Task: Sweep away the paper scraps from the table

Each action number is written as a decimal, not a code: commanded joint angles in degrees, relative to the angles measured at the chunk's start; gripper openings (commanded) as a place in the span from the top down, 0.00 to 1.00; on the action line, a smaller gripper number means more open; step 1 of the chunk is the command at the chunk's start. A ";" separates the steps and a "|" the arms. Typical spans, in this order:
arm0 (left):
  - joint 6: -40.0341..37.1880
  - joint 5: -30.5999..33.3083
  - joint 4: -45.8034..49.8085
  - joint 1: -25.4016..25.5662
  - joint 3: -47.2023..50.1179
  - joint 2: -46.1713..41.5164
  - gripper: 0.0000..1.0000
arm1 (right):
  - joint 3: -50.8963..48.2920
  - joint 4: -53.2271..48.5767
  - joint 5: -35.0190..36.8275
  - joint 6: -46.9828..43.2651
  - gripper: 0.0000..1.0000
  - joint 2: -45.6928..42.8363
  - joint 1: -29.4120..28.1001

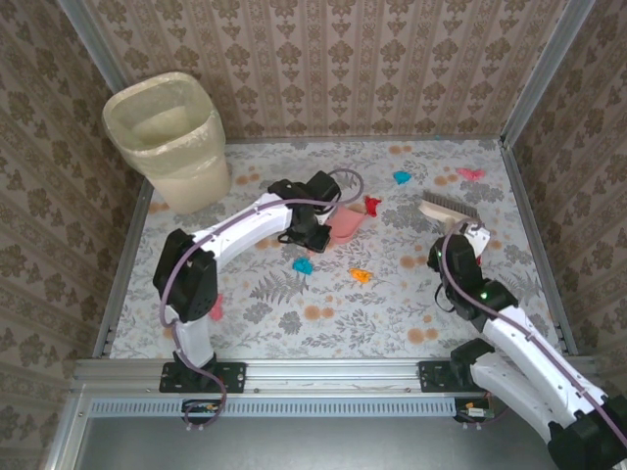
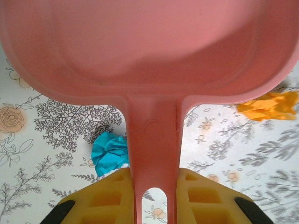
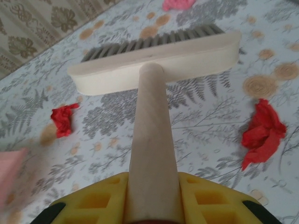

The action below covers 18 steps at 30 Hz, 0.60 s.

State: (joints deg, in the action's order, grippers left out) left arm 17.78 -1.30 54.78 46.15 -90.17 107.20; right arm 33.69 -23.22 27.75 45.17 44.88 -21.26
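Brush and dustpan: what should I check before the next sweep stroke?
1. Grip: left tool shut on dustpan handle, ok.
2. Grip: right tool shut on brush handle, ok.
3. Dustpan lip flat on table: cannot tell.
4. Targets: red scraps lie either side of brush head, ok.
5. Table free of scraps: not ok; blue scrap and orange scrap lie loose by the dustpan.

Near strip of tabletop [image 1: 323, 335] between the bases is wide open. Bin [image 1: 168, 137] hogs the far-left corner, left arm [image 1: 240, 227] arches across the middle, walls [image 1: 323, 59] box in three sides.
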 commanded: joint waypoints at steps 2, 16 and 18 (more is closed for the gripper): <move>-4.40 4.38 2.31 0.75 -2.90 2.97 1.00 | 9.81 -4.94 -10.46 4.69 1.00 5.47 1.31; -10.82 1.50 -2.52 0.15 -2.14 5.59 1.00 | 27.50 -1.74 -34.27 14.86 1.00 25.43 10.54; -11.16 1.01 -2.50 -0.37 -2.78 6.45 1.00 | 29.87 -1.56 -35.83 15.83 1.00 28.61 10.79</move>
State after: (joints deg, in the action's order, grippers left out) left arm 9.23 0.86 53.04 46.41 -91.42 111.81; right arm 59.79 -26.81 -1.89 57.36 70.59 -10.96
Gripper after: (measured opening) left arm 0.195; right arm 0.257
